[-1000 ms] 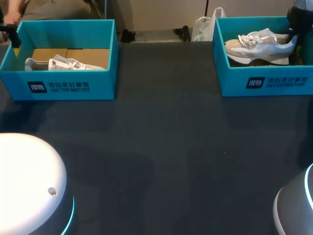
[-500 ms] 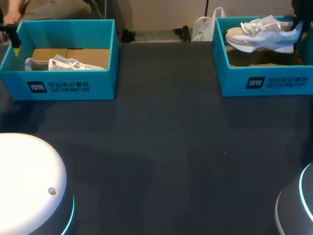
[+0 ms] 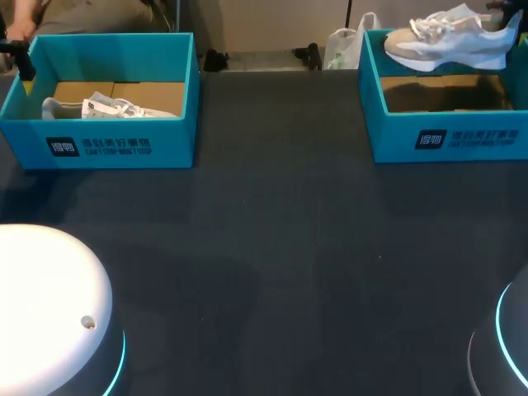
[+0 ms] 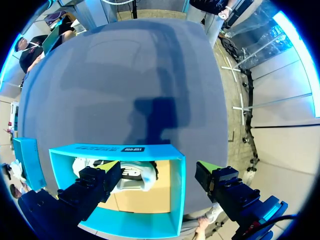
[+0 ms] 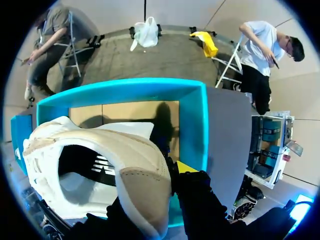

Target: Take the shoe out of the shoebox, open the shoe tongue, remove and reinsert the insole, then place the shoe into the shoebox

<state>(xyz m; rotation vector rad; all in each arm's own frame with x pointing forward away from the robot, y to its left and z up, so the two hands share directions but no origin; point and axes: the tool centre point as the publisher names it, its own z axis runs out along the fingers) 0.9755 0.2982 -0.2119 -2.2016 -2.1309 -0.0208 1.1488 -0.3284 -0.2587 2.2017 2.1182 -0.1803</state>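
A white and beige shoe hangs in the air just above the right teal shoebox. My right gripper is shut on its heel, one yellow tip showing beside the heel collar. The right shoebox below shows bare cardboard. A second white shoe lies in the left teal shoebox. My left gripper stands open over the near wall of that box, with the shoe under it, untouched. In the head view the left gripper sits at the box's far left corner.
The two boxes stand at the table's far left and far right, with dark tabletop between and in front of them. My arms' rounded bases fill the near corners.
My right gripper has risen with the shoe, lifting it from inside the right shoebox to above its rim. The left arm has not moved.
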